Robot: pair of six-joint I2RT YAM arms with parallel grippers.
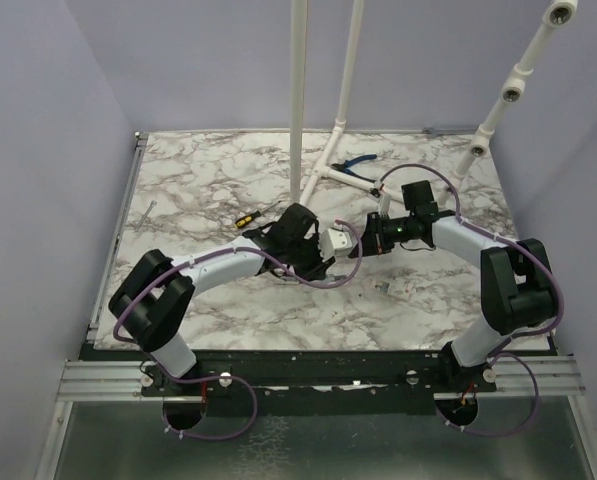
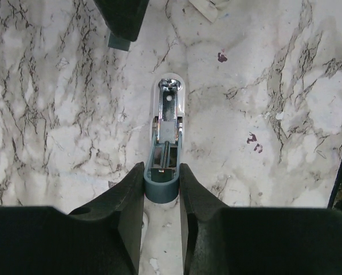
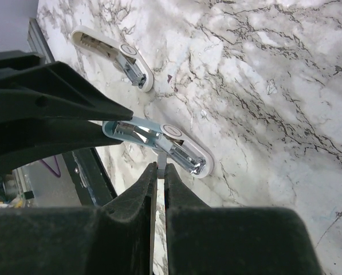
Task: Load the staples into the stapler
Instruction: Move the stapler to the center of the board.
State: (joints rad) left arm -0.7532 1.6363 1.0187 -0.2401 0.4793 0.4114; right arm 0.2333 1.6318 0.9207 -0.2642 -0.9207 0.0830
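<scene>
Left wrist view: your left gripper (image 2: 161, 180) clamps the open stapler (image 2: 169, 114) by the tip of its blue-green cover above the marble table (image 2: 285, 86), the right gripper (image 3: 160, 172) pinches a staple strip (image 3: 160, 156) beside it — if you come in tilted, the strip may jam or drop.

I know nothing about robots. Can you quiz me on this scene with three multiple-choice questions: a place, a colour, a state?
1. Where is the yellow-handled screwdriver?
A. lying on the table
B. in a gripper
C. hanging from the pipes

2. What colour is the clamped end of the stapler?
A. red
B. blue-green
C. black

3. The left gripper is:
A. wide open
B. out of sight
C. shut on the stapler

Answers: A, it rests on the marble, apart from both arms; B, the left wrist view shows that colour; C, both fingers press its sides.
</scene>
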